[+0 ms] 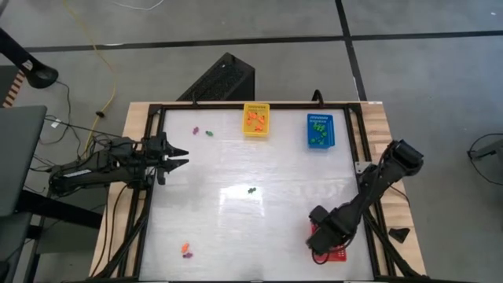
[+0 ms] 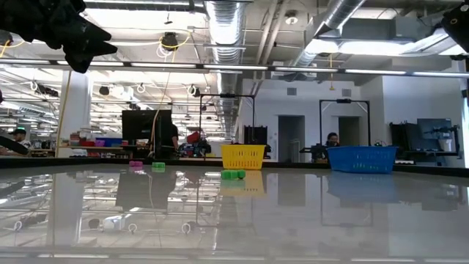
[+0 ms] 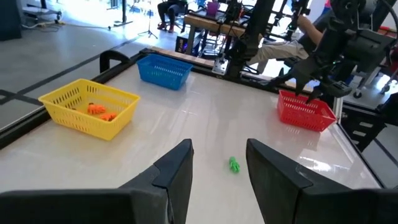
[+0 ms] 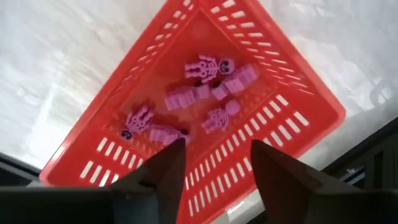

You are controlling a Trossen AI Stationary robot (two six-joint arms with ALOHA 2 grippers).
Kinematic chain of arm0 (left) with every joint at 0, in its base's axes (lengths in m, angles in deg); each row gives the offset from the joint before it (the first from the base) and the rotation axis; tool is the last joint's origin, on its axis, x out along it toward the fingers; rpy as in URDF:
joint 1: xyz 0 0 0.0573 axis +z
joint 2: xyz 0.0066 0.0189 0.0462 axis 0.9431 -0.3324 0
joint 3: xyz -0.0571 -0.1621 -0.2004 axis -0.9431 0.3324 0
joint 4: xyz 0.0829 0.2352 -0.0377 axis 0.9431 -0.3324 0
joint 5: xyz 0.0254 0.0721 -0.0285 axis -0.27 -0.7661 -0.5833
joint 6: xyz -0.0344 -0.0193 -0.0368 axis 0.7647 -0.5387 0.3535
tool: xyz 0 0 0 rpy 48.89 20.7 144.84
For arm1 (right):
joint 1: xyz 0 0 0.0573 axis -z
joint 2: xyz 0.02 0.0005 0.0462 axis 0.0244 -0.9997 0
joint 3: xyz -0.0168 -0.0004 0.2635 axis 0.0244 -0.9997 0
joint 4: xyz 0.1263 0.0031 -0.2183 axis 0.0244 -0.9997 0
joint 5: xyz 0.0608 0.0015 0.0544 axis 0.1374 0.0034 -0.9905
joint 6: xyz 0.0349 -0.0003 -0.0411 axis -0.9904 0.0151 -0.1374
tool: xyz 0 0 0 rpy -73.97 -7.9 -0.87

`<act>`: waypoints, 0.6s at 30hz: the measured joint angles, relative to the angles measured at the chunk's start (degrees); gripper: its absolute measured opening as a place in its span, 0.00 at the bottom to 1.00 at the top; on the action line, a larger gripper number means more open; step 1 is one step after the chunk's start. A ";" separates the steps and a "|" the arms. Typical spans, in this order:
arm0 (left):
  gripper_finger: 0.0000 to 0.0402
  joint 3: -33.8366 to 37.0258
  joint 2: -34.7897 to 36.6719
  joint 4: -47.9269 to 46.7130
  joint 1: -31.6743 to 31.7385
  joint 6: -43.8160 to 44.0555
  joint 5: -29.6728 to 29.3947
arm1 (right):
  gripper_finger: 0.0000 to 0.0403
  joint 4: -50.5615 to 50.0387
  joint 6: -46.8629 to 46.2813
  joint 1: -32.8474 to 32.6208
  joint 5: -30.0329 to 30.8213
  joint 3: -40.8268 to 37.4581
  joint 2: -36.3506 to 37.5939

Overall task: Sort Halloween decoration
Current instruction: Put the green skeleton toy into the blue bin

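Observation:
Loose trinkets lie on the white table: a green one (image 1: 251, 189) mid-table, also seen as the green trinket (image 3: 234, 164) ahead of my left fingers, a purple one (image 1: 195, 130) and a green one (image 1: 209, 133) near the far edge, and an orange and purple pair (image 1: 185, 250) near the front. My left gripper (image 1: 177, 157) hovers open at the table's left side. My right gripper (image 4: 214, 162) hangs open above the red basket (image 4: 205, 93), which holds several purple skeleton trinkets (image 4: 208, 67). In the high view the right gripper (image 1: 326, 232) hides most of that basket.
A yellow basket (image 1: 256, 119) holding orange trinkets and a blue basket (image 1: 320, 130) holding green ones stand by the far edge. A black frame rail (image 1: 236, 104) borders the table. Open tabletop stretches between the arms. People and benches show in the room beyond.

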 joint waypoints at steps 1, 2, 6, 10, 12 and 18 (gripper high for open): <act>0.34 0.00 -0.02 -0.02 0.00 0.00 0.00 | 0.54 0.10 0.60 0.29 -0.40 0.00 0.00; 0.34 0.00 -0.01 0.00 0.00 0.00 0.00 | 0.56 0.20 1.30 0.69 -0.70 0.00 0.00; 0.34 0.00 -0.01 -0.02 -0.02 0.04 0.00 | 0.58 0.70 5.05 2.55 -1.30 1.00 0.08; 0.34 0.00 -0.02 -0.07 0.00 0.65 -0.04 | 0.57 0.70 9.45 5.29 -1.53 4.20 0.11; 0.34 0.00 -0.02 -0.25 -0.01 0.81 -0.04 | 0.56 0.53 11.09 6.68 -1.55 6.68 0.11; 0.34 0.00 -0.01 -1.84 -0.02 0.98 -1.58 | 0.53 1.93 17.91 10.42 7.32 12.95 0.17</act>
